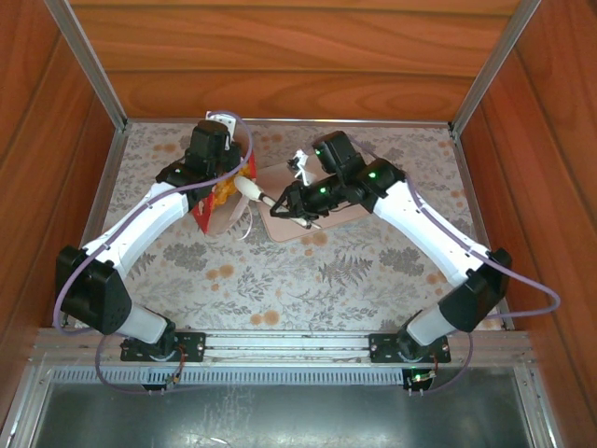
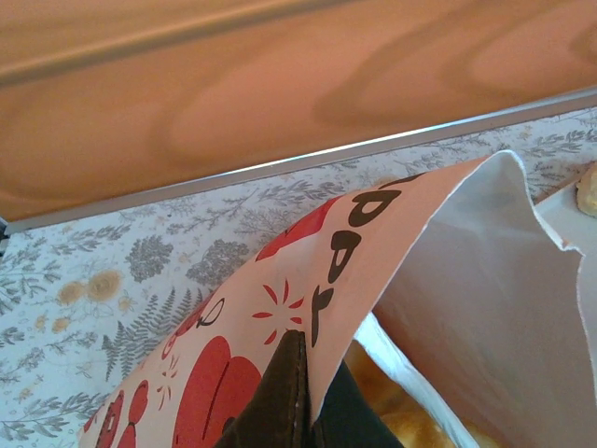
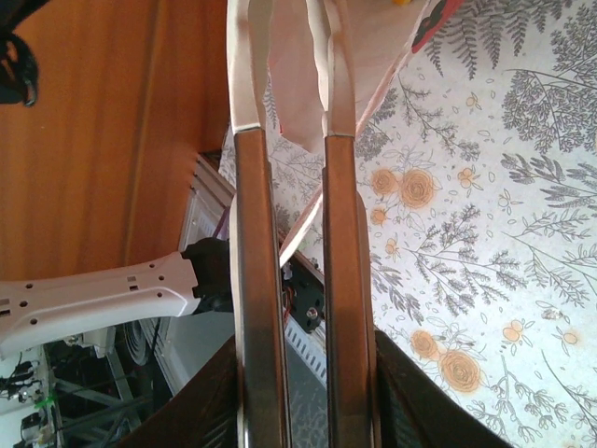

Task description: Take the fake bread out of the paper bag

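Fingers read differently on the two sides. In the overhead view the left gripper is down on the top of the paper bag, which stands leaning on the floral table just left of the beige tray. The long, pale-tipped tongs in the right gripper point at the bag's mouth from the tray side. A patch of golden-orange fake bread shows inside the opening, so the bag is not yet emptied; the right arm covers much of the tray, and I cannot tell from here what lies on it. From the left wrist camera, the dark fingers are pressed together on the bag's printed edge, holding it up and open. Glossy golden pieces sit low inside, and a paler crusty lump at the right border looks like one piece already out, though too little of it shows to be sure. From the right wrist camera, the two long arms of the tongs stand slightly parted and parallel with no bread between them. Pale bag paper shows in the gap at the tips, but they seem too far apart to be nipping it. Judging by this, the job is partly done at best: several pastries remain to be lifted out.
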Available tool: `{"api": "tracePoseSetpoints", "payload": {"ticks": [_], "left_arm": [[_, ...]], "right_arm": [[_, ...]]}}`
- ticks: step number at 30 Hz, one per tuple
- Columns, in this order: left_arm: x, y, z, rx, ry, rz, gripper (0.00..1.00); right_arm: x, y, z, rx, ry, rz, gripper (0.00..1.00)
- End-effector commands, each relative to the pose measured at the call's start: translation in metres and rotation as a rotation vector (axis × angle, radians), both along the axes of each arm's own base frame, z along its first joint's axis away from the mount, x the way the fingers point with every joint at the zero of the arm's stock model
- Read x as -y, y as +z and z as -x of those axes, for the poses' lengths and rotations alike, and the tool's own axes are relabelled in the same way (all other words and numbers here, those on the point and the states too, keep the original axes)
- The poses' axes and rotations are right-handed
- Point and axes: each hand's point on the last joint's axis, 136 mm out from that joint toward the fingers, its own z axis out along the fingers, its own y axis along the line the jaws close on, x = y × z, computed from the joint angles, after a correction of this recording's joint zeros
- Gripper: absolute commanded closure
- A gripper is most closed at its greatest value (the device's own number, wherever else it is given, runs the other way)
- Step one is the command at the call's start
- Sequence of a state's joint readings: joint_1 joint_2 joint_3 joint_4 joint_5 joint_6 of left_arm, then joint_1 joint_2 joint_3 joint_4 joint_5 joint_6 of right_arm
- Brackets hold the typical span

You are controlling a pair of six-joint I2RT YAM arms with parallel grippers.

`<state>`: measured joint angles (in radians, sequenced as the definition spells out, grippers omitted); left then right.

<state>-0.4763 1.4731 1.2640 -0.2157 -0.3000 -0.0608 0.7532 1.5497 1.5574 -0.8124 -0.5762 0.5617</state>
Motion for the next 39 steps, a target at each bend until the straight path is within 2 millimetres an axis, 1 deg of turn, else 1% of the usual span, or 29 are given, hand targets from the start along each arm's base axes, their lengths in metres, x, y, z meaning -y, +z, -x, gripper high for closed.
{"api": "tracePoseSetpoints", "payload": {"ticks": [1, 6, 8, 9, 13, 17, 21, 30, 35, 39], "left_arm": [[0.008, 0.01, 0.01, 0.008, -0.041, 0.048, 1.0], [0.006, 0.005, 0.018, -0.004, -0.039, 0.051, 1.0], [0.007, 0.004, 0.021, -0.01, -0.043, 0.067, 1.0], [0.009, 0.003, 0.023, -0.014, -0.05, 0.072, 1.0], [0.01, 0.004, 0.027, -0.01, -0.045, 0.076, 1.0], [0.015, 0.002, 0.033, -0.019, -0.046, 0.107, 1.0], [0.025, -0.003, 0.036, -0.026, -0.053, 0.127, 1.0], [0.039, -0.003, 0.034, -0.027, -0.066, 0.13, 1.0], [0.041, -0.003, 0.034, -0.026, -0.071, 0.129, 1.0], [0.041, 0.0, 0.035, -0.02, -0.076, 0.135, 1.0]], "right_arm": [[-0.01, -0.007, 0.004, -0.032, 0.053, 0.012, 0.66], [-0.014, -0.024, -0.002, -0.074, 0.033, 0.052, 0.66], [-0.011, -0.026, -0.005, -0.07, 0.013, 0.076, 0.65], [-0.011, -0.041, -0.01, -0.088, -0.002, 0.117, 0.63], [-0.004, -0.054, -0.017, -0.091, -0.048, 0.185, 0.56], [0.003, -0.064, -0.026, -0.107, -0.095, 0.216, 0.5], [0.007, -0.071, -0.036, -0.123, -0.142, 0.212, 0.45], [0.004, -0.08, -0.052, -0.167, -0.214, 0.16, 0.41], [0.004, -0.085, -0.065, -0.188, -0.267, 0.132, 0.38], [-0.002, -0.088, -0.074, -0.195, -0.282, 0.111, 0.37]]}}
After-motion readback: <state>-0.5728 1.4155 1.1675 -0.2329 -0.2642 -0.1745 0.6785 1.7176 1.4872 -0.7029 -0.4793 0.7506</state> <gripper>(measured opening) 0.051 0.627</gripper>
